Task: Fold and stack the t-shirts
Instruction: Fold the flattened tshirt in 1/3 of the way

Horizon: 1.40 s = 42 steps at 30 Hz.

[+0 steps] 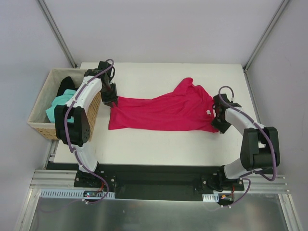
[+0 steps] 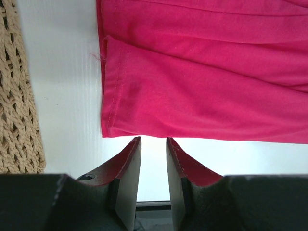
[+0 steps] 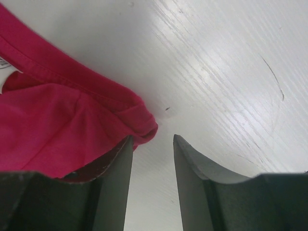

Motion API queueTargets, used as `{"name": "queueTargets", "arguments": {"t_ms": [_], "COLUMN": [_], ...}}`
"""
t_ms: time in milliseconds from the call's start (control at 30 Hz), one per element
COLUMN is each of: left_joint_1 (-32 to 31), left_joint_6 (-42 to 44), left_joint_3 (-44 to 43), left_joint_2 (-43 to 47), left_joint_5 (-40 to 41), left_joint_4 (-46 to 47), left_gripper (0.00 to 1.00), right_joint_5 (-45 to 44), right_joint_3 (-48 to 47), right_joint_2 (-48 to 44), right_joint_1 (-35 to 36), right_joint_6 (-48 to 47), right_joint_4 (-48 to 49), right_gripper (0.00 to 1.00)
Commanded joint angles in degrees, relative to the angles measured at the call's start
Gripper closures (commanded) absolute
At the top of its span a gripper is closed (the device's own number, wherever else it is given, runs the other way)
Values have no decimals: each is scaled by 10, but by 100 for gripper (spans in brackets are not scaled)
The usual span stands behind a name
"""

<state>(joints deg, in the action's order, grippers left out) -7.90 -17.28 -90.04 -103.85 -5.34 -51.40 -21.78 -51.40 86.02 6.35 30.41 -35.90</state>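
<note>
White table top, plain grey walls around it. Findings run left to right, each placed against the red shirt.

1. Wicker basket: stands just left of the red shirt, at the table's left edge. A mint shirt and a black shirt lie bunched inside it, not folded.
2. Left gripper: sits at the red shirt's far left corner, at the hem. The wrist view shows the jaws a narrow gap apart with nothing between them. The hem edge lies just beyond the fingertips, close but not gripped.
3. Red shirt: lies flat-ish mid-table, long axis left to right, hem to the left, collar and label to the right. One sleeve is thrown toward the far side and the cloth is creased in the body.
4. Right gripper: sits at the red shirt's right end, near corner. The jaws are moderately apart and empty. A rolled fold of cloth reaches past the left fingertip, partly into the gap between the tips.

Judgement: each arm is nearest its own end, and neither holds cloth. The next grasp likely needs each gripper shifted inward over its edge.
</note>
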Motion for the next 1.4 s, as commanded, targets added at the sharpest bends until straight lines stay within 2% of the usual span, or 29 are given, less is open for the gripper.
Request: {"name": "queueTargets", "arguments": {"t_ms": [0, 900, 1033, 1133, 1300, 1367], "left_joint_1": [-4, -4, -4, -4, -4, -4], "left_joint_6": [0, -9, -10, -12, -14, -14], "left_joint_3": [-9, -6, -1, 0, 4, 6], "left_joint_2": [12, 5, 8, 9, 13, 13], "left_joint_5": [17, 21, 22, 23, 24, 24], "left_joint_4": [-21, -26, -26, -27, -27, -27], "left_gripper": [73, 73, 73, 73, 73, 73], "right_joint_5": [-5, 15, 17, 17, 8, 5], "right_joint_3": [-36, -12, -6, -4, -1, 0], "right_joint_2": [9, 32, 35, 34, 32, 28], "right_joint_1": [-3, 20, 24, 25, 24, 24], "right_joint_6": [-5, 10, 16, 22, 30, 33], "right_joint_4": [5, 14, 14, 13, 7, 3], "right_gripper": [58, 60, 64, 72, 99, 99]}}
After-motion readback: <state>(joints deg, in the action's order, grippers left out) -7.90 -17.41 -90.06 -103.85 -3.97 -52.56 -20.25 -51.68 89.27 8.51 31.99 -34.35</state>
